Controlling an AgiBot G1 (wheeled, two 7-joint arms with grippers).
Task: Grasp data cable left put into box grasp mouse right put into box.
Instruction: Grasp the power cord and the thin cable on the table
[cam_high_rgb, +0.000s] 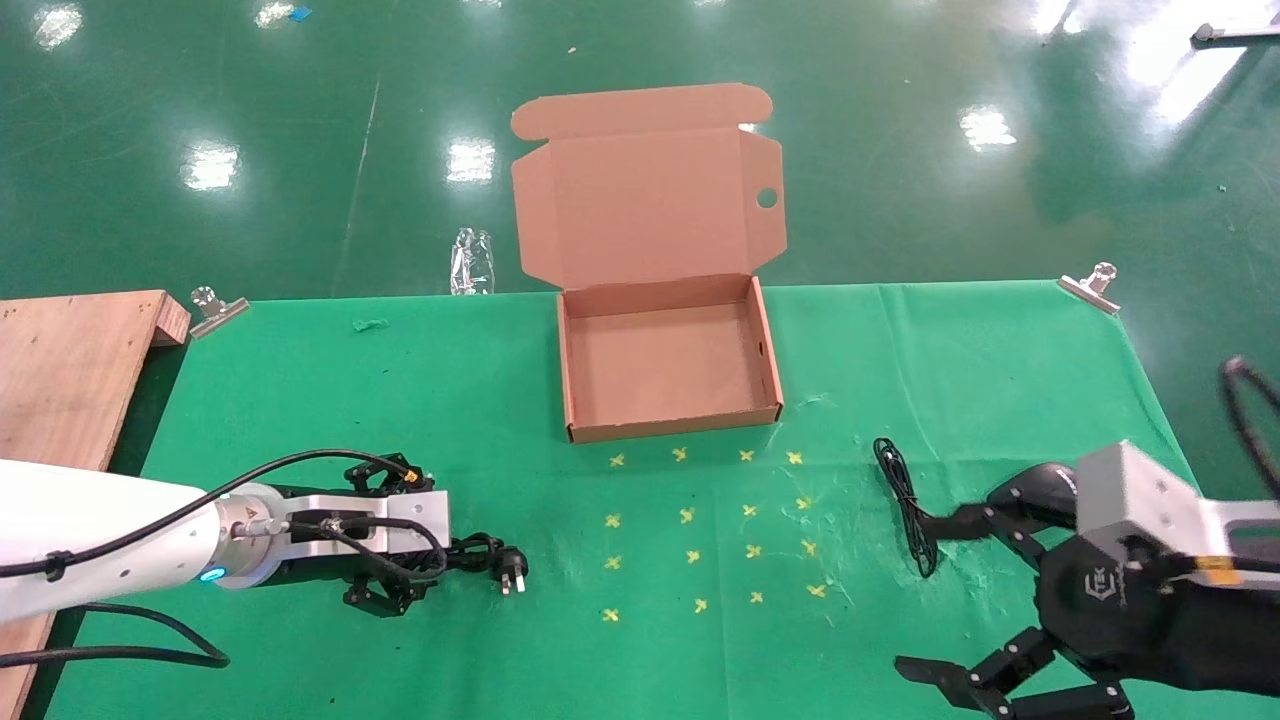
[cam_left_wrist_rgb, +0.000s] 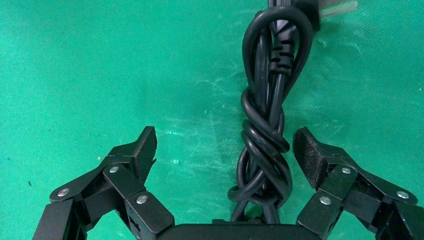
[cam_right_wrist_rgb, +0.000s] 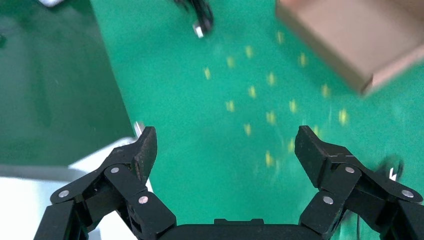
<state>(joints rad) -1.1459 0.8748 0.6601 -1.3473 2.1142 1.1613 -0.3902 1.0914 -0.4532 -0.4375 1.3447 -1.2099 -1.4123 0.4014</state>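
Note:
The data cable (cam_high_rgb: 480, 556) lies coiled on the green cloth at the front left, its plug (cam_high_rgb: 512, 573) pointing right. My left gripper (cam_high_rgb: 440, 545) is open and low over it. In the left wrist view the knotted coil (cam_left_wrist_rgb: 265, 135) lies between the open fingers (cam_left_wrist_rgb: 145, 150), nearer one pad and not clamped. The mouse (cam_high_rgb: 1035, 485) lies at the right, partly hidden behind my right gripper (cam_high_rgb: 915, 595), with its thin wire (cam_high_rgb: 905, 500) looped to its left. The right gripper (cam_right_wrist_rgb: 225, 145) is open and empty above the cloth. The box (cam_high_rgb: 765, 360) stands open at the back centre and is empty.
A wooden board (cam_high_rgb: 70, 370) lies at the table's left edge. Metal clips (cam_high_rgb: 215, 310) (cam_high_rgb: 1090, 285) hold the cloth's back corners. Yellow cross marks (cam_high_rgb: 700, 530) dot the cloth in front of the box. A clear bottle (cam_high_rgb: 472, 262) lies on the floor behind.

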